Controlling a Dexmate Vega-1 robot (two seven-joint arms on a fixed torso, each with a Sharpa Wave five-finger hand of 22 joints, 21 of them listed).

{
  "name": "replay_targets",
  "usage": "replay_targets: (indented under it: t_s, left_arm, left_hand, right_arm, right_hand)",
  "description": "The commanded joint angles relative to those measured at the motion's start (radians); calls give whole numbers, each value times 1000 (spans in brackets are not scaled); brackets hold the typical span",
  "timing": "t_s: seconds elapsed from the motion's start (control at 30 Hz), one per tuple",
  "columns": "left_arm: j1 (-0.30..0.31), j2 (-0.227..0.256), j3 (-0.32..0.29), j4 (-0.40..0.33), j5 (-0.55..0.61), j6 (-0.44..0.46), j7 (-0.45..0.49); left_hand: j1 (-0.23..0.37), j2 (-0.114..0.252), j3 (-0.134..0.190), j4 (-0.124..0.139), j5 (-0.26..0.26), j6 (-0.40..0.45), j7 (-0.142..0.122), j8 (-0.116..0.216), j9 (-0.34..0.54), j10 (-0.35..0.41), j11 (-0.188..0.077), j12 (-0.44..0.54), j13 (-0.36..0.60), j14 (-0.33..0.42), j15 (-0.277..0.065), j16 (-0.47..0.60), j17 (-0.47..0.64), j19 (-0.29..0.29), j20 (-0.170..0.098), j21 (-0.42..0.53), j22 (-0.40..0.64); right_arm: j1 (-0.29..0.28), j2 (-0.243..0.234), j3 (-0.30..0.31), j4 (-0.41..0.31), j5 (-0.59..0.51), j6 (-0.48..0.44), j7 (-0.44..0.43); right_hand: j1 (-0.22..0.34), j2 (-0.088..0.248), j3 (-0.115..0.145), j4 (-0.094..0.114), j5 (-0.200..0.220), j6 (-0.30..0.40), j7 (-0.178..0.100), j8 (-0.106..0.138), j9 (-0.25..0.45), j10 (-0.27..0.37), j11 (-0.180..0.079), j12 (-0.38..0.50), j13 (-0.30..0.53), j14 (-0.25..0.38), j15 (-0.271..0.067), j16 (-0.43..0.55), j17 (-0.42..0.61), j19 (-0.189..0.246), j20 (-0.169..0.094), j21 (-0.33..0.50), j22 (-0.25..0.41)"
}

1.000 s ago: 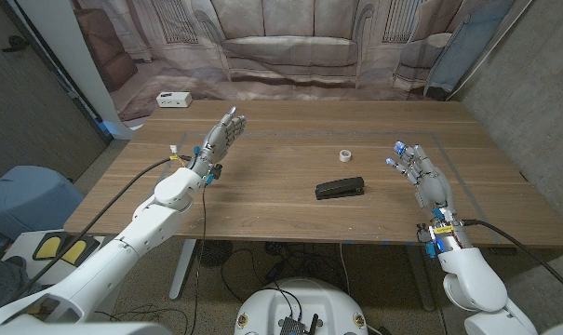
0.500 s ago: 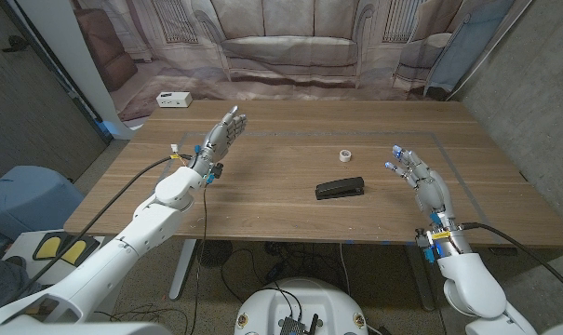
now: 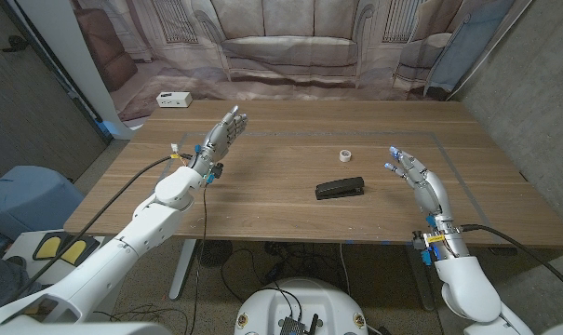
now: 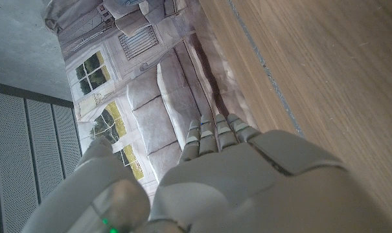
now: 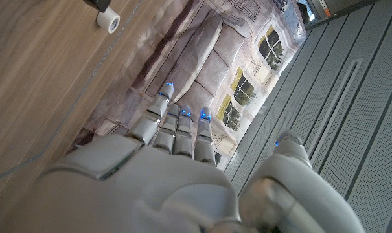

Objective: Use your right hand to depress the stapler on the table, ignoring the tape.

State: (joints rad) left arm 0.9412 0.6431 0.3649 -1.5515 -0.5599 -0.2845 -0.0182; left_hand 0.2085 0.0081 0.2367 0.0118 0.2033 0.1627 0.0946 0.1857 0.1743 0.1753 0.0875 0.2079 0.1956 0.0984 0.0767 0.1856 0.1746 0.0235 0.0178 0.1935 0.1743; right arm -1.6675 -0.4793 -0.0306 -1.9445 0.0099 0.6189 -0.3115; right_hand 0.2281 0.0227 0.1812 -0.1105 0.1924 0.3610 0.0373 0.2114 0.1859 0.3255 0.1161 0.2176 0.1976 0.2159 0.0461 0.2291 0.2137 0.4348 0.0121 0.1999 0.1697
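Wooden surface [image 3: 262, 200] standing before sofa-print backdrop [image 3: 290, 46]. Black stapler [image 3: 340, 188] lying mid-surface, right of centre. White tape [image 3: 345, 155] lying just beyond it, apart. Right hand [image 3: 422, 180] hovering near stapler's right, fingers spread, holding nothing. Left hand [image 3: 221, 135] hovering well apart, fingers extended, holding nothing.

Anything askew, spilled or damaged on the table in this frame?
Nothing stands out. The stapler lies slightly angled mid-table, the tape roll sits apart behind it, and both the left hand and right hand are open, touching neither.
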Motion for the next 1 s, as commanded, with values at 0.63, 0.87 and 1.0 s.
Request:
replay_targets:
  t_s: [0.63, 0.87, 1.0]
  left_arm:
    - [-2, -2, 0, 18, -6, -16, -19]
    - [6, 2, -4, 19, -8, -25, -22]
    - [8, 1, -5, 22, -12, -30, -27]
  left_hand:
    - [17, 7, 3, -11, -6, 12, -1, 6, 3, 13, -4, 8, 0, 13, 0, 5, 4, 4, 6, 5, 5]
    - [17, 7, 4, -13, -7, 13, 0, 6, 3, 13, -6, 8, 0, 13, 0, 4, 4, 5, 6, 5, 5]
    - [18, 8, 4, -14, -8, 14, 0, 6, 3, 13, -6, 8, 0, 13, 1, 4, 4, 4, 6, 5, 5]
  right_arm:
    - [-15, 27, 14, -65, -411, -131, -200]
    - [-25, 19, 6, -94, -529, -188, -270]
    - [-32, 6, -4, -116, -608, -239, -307]
  right_hand:
    - [36, 24, 18, -15, 2, 3, 7, 2, 3, 1, -4, 0, 3, 10, -8, -3, -2, 14, -10, 2, 2]
    - [43, 21, 19, -21, 0, 5, 5, 1, 4, -1, -8, -2, 3, 10, -9, -5, -3, 15, -9, 1, 2]
    - [44, 21, 19, -22, 0, 6, 4, 0, 4, 0, -10, -2, 3, 11, -11, -5, -3, 16, -9, 1, 2]
